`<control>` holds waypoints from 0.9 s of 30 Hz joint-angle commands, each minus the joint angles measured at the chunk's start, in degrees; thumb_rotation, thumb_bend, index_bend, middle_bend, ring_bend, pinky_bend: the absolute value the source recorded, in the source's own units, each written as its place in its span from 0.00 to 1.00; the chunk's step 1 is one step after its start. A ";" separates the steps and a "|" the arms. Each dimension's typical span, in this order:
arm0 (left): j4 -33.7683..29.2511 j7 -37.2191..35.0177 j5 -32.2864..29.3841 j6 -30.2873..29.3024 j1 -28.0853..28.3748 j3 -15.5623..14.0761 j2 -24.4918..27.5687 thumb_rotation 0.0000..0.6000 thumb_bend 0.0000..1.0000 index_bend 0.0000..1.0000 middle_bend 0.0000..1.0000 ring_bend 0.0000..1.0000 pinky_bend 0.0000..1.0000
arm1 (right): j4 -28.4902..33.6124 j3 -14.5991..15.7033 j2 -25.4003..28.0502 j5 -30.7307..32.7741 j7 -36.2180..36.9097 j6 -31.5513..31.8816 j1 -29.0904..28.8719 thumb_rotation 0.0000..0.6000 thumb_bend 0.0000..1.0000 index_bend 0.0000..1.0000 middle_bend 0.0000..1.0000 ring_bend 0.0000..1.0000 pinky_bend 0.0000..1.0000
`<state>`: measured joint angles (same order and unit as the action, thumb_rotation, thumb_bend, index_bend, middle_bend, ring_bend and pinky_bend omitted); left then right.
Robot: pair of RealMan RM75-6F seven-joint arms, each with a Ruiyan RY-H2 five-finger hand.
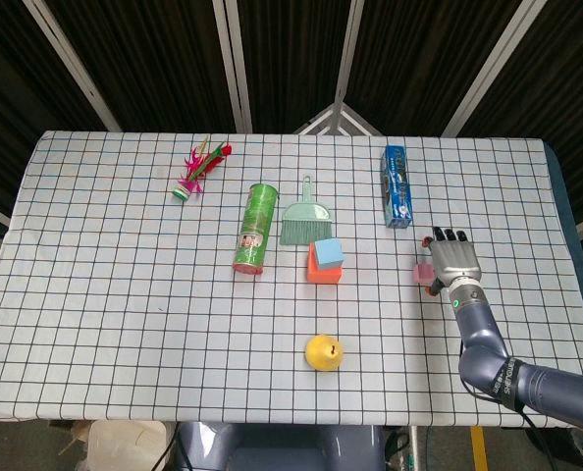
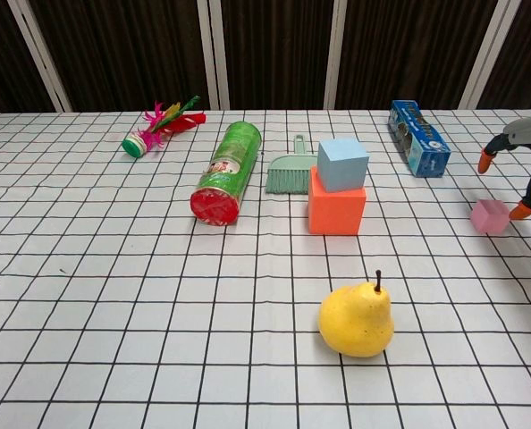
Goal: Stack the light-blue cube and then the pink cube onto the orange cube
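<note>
Yellow pear (image 2: 356, 320), upright, toward the tabletop's (image 1: 125, 324) near edge. Pink cube (image 2: 490, 215) near the right edge; right hand (image 1: 452, 259) just beside it, fingers spread, holding nothing. Light-blue cube (image 2: 342, 164) sits on the orange cube (image 2: 336, 207) at mid-table. Green canister (image 2: 227, 172) lying on its side, label writing unreadable. Green dustpan brush (image 2: 290, 169) behind the cubes. Blue box (image 2: 418, 137) and feathered shuttlecock (image 2: 162, 124) toward the far edge. Left hand unseen.

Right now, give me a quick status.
Right hand open beside pink cube, not gripping. Light-blue cube already on orange cube. Left hand unseen.
</note>
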<state>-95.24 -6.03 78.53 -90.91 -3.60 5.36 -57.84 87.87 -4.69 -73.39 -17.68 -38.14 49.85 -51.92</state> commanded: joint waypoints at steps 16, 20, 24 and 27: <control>-0.42 1.97 0.42 0.02 0.23 -0.07 -0.74 1.00 0.16 0.14 0.00 0.00 0.00 | -3.90 0.74 -1.20 -1.79 3.52 -2.82 0.63 1.00 0.24 0.32 0.04 0.01 0.04; -0.56 2.74 0.24 0.37 0.42 -0.10 -0.89 1.00 0.16 0.14 0.00 0.00 0.00 | -5.14 1.14 -1.92 -1.68 3.77 -3.73 0.50 1.00 0.25 0.33 0.04 0.01 0.05; -0.70 2.92 -0.11 0.15 0.32 0.08 -0.94 1.00 0.16 0.14 0.00 0.00 0.00 | -6.36 1.61 -2.47 -1.57 4.07 -4.42 0.55 1.00 0.27 0.33 0.04 0.01 0.05; -0.76 3.12 -0.22 0.24 0.33 0.07 -0.99 1.00 0.16 0.14 0.00 0.00 0.00 | -6.74 1.66 -2.57 -1.97 4.64 -4.42 0.71 1.00 0.27 0.34 0.04 0.01 0.05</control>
<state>-95.99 -2.94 78.29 -90.69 -3.28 5.45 -58.82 81.18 -3.05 -75.94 -19.54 -33.62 45.43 -51.26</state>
